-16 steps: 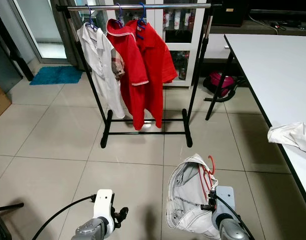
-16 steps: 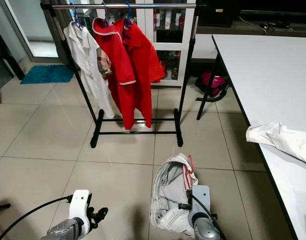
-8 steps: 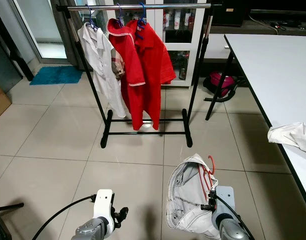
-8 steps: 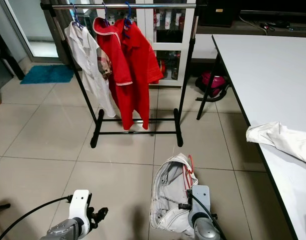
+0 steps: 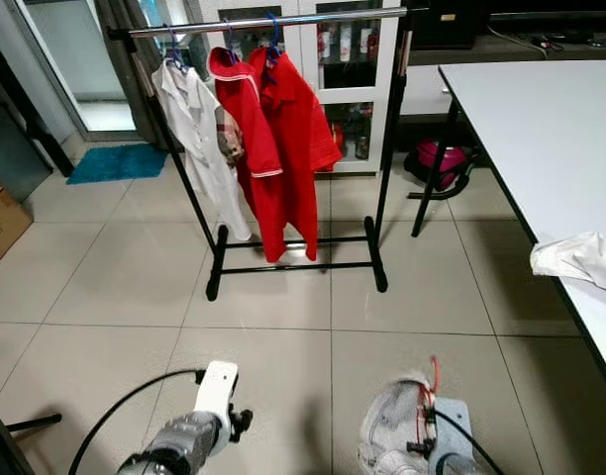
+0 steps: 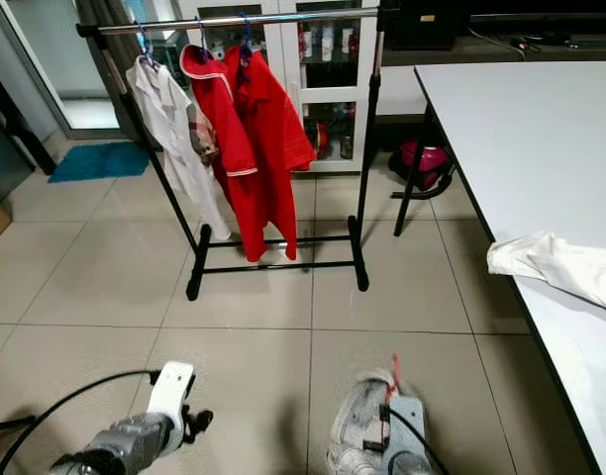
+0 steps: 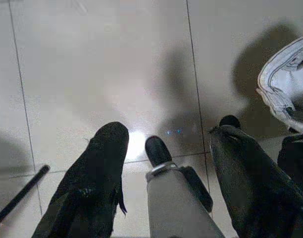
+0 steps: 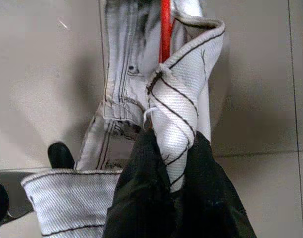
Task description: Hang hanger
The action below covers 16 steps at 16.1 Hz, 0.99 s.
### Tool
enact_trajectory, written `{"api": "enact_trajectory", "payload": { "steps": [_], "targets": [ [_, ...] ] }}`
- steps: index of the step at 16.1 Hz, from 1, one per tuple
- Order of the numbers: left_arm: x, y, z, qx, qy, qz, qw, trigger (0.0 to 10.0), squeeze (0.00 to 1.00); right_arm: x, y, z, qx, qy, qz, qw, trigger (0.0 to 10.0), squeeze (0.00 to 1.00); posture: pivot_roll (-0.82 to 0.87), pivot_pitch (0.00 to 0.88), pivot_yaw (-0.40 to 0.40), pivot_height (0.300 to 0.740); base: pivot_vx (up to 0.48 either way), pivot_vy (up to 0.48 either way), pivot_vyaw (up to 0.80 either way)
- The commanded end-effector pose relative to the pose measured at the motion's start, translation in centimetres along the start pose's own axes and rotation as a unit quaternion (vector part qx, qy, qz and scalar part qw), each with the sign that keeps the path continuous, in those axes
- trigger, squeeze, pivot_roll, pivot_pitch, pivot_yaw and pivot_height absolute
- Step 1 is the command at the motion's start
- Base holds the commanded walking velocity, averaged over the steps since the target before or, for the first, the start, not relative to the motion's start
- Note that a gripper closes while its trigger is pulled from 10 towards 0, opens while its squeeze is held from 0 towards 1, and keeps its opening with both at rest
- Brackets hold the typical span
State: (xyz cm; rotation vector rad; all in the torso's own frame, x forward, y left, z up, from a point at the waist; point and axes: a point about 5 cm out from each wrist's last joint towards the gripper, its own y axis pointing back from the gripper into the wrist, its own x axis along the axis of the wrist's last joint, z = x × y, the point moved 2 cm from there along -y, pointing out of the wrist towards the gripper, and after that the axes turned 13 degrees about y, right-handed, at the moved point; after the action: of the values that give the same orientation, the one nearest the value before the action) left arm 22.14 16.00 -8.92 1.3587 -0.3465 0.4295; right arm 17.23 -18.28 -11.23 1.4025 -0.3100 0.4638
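A red hanger (image 5: 435, 374) carries a pale grey denim garment (image 5: 392, 435), low in the head views at my right side. My right gripper (image 8: 174, 144) is shut on a fold of that garment at the hanger, whose red bar (image 8: 165, 29) runs up through the cloth. Ahead stands a black clothes rack with a silver rail (image 5: 283, 20). On it hang a white shirt (image 5: 199, 129) and two red shirts (image 5: 283, 139) on blue hangers. The right part of the rail is bare. My left gripper (image 7: 169, 130) hangs open over the floor tiles, holding nothing.
A white table (image 5: 541, 109) runs along the right, with a crumpled white cloth (image 5: 580, 259) on its edge. Behind the rack is a glass cabinet (image 5: 348, 59) with bottles. A blue mat (image 5: 115, 163) and a cardboard box (image 5: 1, 213) lie at the left. Tiled floor separates me from the rack.
My right gripper, with the hanger and garment, has dropped lower in the head views. The camera has shifted slightly. The red shirts on the rack swung a little.
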Motion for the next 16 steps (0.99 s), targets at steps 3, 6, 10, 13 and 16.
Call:
{"api": "enact_trajectory", "payload": {
  "steps": [3, 6, 10, 13, 16],
  "targets": [
    [2.1, 0.2, -0.5, -0.005, 0.004, 0.042, 0.999, 10.0, 0.0, 2.2, 0.0, 0.5, -0.009, 0.019, 0.06, 0.998, 10.0, 0.0, -0.23, 0.0, 0.101, 0.74, 0.0, 0.0, 0.0],
    [6.6, 1.3, -0.5, -0.056, 0.06, 0.174, 0.981, 10.0, 0.0, 7.1, 0.8, 0.2, 0.042, 0.093, 0.199, 0.975, 10.0, 0.0, -0.22, 0.0, 0.068, 0.74, 0.0, 0.0, 0.0],
    [9.9, 3.1, -0.4, -0.098, 0.013, 0.266, 0.959, 10.0, 0.0, 10.2, 2.2, -0.5, 0.086, 0.125, 0.289, 0.945, 10.0, 0.0, -0.21, 0.0, 0.058, 0.74, 0.0, 0.0, 0.0],
    [13.6, 7.3, -0.3, -0.141, -0.032, 0.368, 0.919, 10.0, 0.0, 14.0, 6.8, 0.5, 0.098, 0.104, 0.414, 0.899, 10.0, 0.0, -0.19, 0.0, 0.058, 0.74, 0.0, 0.0, 0.0],
    [17.2, 12.6, 0.7, -0.145, -0.049, 0.438, 0.886, 10.0, 0.0, 16.8, 11.8, 1.9, 0.07, 0.081, 0.475, 0.873, 10.0, 0.0, -0.16, 0.0, 0.066, 0.74, 0.0, 0.0, 0.0]
  ]
}}
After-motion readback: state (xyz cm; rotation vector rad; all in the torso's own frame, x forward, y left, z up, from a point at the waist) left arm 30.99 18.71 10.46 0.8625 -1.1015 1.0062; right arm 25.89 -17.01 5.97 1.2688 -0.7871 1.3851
